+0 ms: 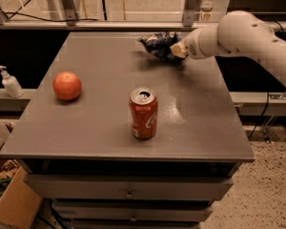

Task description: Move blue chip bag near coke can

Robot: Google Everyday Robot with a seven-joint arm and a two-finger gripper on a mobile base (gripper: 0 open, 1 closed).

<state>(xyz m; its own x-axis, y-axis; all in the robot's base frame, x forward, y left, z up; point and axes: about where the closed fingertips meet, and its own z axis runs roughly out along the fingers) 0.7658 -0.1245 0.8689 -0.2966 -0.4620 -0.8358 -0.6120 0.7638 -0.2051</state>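
Note:
The blue chip bag [156,43], crinkled dark-blue foil with white patches, hangs just above the far edge of the grey table [100,128], with its shadow on the surface below. My gripper [171,49] is shut on the bag's right end, on the white arm [238,35] that reaches in from the right. The coke can [143,113], red with white script and a silver top, stands upright near the table's front middle, well in front of the bag.
A round orange-red fruit [67,86] lies on the table's left side. A white pump bottle [10,82] stands on a ledge to the left. A cardboard box [14,204] sits on the floor at the lower left. Drawers run below the tabletop.

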